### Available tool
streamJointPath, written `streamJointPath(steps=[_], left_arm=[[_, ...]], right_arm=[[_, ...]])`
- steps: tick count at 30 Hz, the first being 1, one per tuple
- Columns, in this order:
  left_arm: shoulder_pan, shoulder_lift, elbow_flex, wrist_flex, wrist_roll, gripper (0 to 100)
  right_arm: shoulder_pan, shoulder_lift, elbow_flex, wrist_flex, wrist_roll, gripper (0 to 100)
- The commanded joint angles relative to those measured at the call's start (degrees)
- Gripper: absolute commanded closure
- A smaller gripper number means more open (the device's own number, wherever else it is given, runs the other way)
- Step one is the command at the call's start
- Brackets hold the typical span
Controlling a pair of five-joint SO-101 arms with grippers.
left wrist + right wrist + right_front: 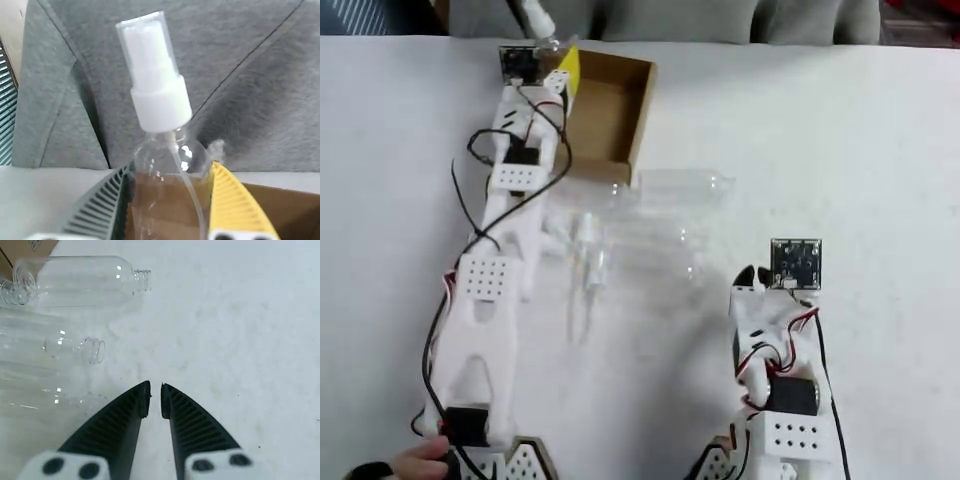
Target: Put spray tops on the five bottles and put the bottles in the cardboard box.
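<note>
My left gripper (170, 202) is shut on a clear bottle (167, 170) fitted with a white spray top (159, 95), its grey and yellow fingers on either side of the bottle's shoulder. In the high view this gripper (548, 62) holds the bottle at the far left edge of the open cardboard box (615, 110). Clear bottles without tops (682, 186) lie on their sides below the box, and loose spray tops (590, 256) lie beside them. My right gripper (155, 396) rests low over the white table, shut on nothing, with capless bottles (82, 281) (70, 351) lying ahead of it.
A grey upholstered backrest (250, 75) stands behind the table's far edge. The white table (860, 150) is bare to the right of the bottles. The right arm (775, 340) sits at the near right, and the left arm's cables (470, 200) trail along its length.
</note>
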Motion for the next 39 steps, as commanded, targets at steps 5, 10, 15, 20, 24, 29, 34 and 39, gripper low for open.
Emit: streamJointPath(steps=[5, 10, 15, 20, 24, 29, 34, 39], left_arm=[[-0.66, -0.92, -3.78, 2.73, 0.7, 80], [-0.66, -0.92, -3.69, 2.81, 0.62, 80], [-0.75, -1.01, -3.78, 2.9, 0.62, 78], [-0.75, -1.45, -4.04, 8.26, 1.05, 70], [-0.75, -1.54, -4.04, 8.53, 1.05, 68], [-0.75, -1.54, -5.63, 11.96, 0.7, 68], [-1.45, -1.01, -13.45, 20.84, 1.05, 68], [-1.36, -1.01, -20.75, 33.32, 0.53, 68]], right_arm=[[-0.04, 0.04, 0.53, -0.66, 0.62, 98.1], [-0.04, 0.04, 0.53, -0.66, 0.62, 98.1], [-0.04, 0.04, 0.53, -0.66, 0.62, 98.1], [-0.04, 0.04, 0.53, -0.66, 0.62, 98.1], [-0.04, 0.04, 0.53, -0.66, 0.62, 98.1], [-0.04, 0.04, 0.53, -0.66, 0.62, 98.1], [-0.04, 0.04, 0.53, -0.84, 0.62, 98.1], [-0.04, 0.04, 0.53, -0.92, 0.62, 98.1]])
